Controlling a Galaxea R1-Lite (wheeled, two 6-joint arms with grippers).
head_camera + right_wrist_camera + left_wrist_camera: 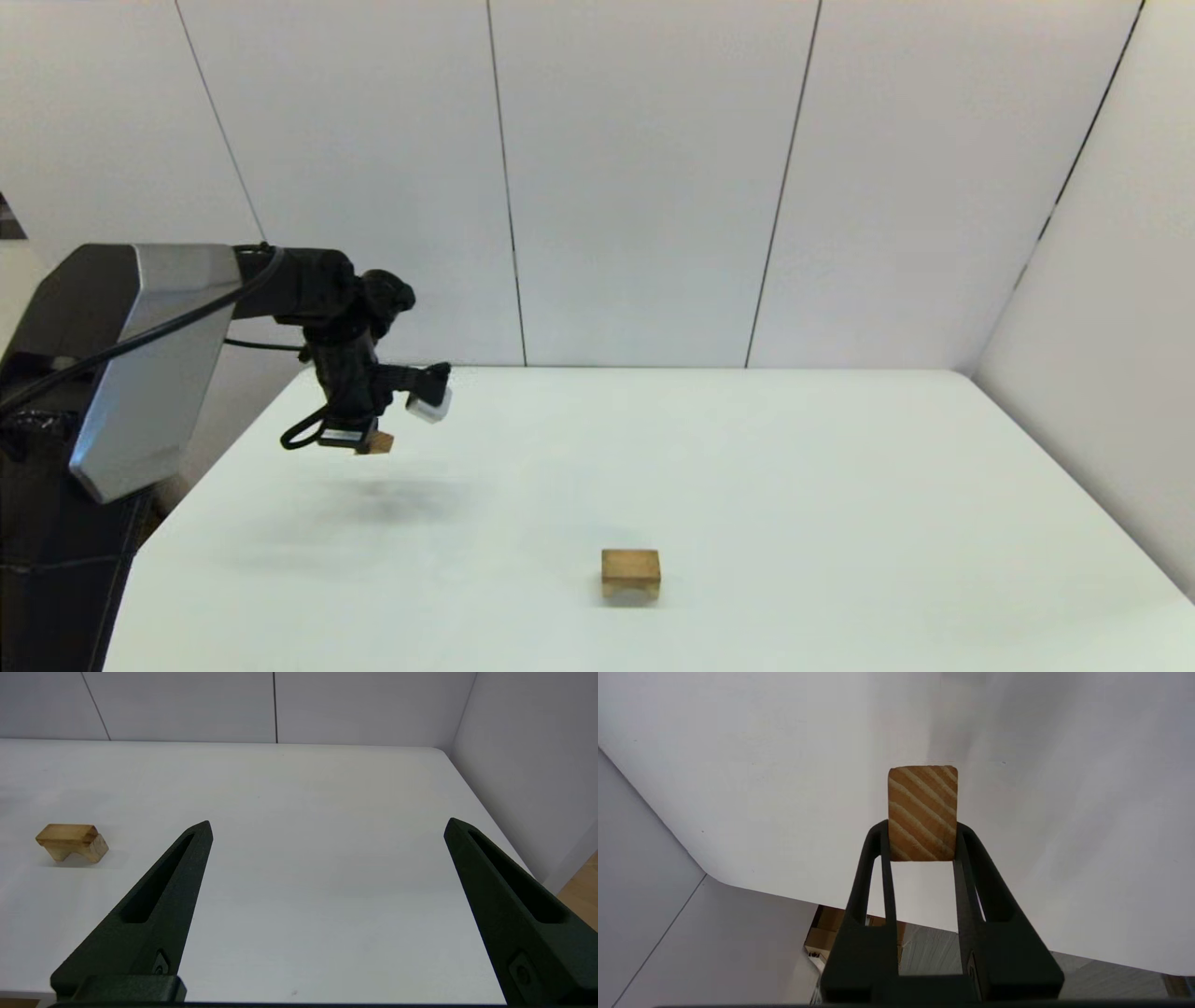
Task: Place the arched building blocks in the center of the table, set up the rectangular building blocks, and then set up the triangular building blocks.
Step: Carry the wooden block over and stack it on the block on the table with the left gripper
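The arched building block (630,571) stands alone on the white table (840,485), near its middle and toward the front; it also shows as the arched building block (71,842) in the right wrist view. My left gripper (369,441) hangs above the table's far left part, shut on a small light-wood block (922,812) with striped grain. That block shows one oblong face, and I cannot tell whether it is the rectangular or the triangular one. No other loose block is in view. My right gripper (327,826) is open and empty, high over the table's near right.
White wall panels close off the back and the right side. The table's rounded far-left corner (714,877) lies behind the left gripper. My left arm's grey and black housing (140,373) fills the left edge of the head view.
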